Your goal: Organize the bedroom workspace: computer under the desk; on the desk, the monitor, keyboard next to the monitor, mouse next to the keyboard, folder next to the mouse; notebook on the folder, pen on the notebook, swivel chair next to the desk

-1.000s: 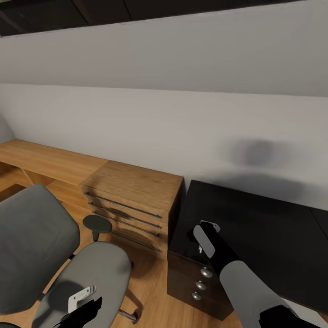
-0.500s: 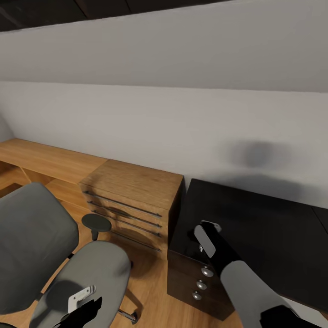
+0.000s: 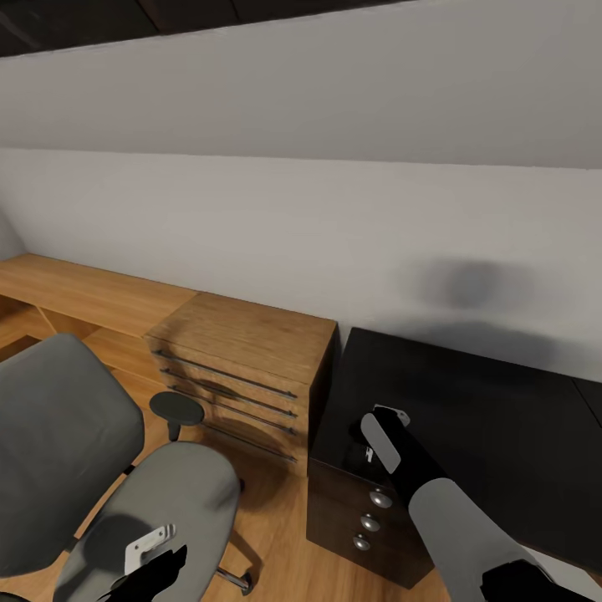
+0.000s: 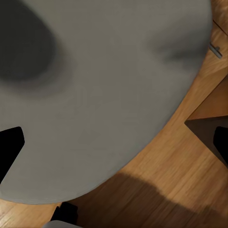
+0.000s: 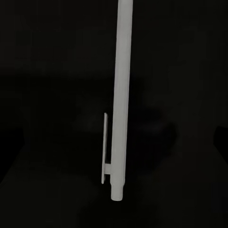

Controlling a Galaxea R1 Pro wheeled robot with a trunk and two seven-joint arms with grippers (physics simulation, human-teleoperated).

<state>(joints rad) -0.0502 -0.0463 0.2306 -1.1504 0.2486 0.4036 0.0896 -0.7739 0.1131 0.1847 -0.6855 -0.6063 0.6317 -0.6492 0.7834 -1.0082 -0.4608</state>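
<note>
Pale wall fills the upper half of the head view, with a light-wood dresser (image 3: 242, 368) against it and the black worktop (image 3: 485, 435) of the desk butting against the dresser's side. Over the last second almost nothing has shifted: the right arm has crept slightly downward and to the right in the head view, while the chair and furniture sit as they were. I read that as a slow, careful settling rather than a new step.

The right end effector (image 3: 376, 441) hangs over the worktop's near corner, above the dark drawer unit (image 3: 359, 518). Its wrist view shows the pen (image 5: 118, 99), a thin white stick with its clip, lying against the black surface between the two dark fingertips at the frame's sides. Both tips stand well clear of the pen, so the end effector looks released and the pen appears freed on the worktop. No notebook or folder lies under it there, so the stacking looks unfinished.

The left end effector (image 3: 150, 558) hovers over the swivel chair (image 3: 159, 502), its fingers spread wide and holding nothing; the grey seat below is bare.

Room is tight near the worktop's corner edge; open black surface stretches away to the right.
</note>
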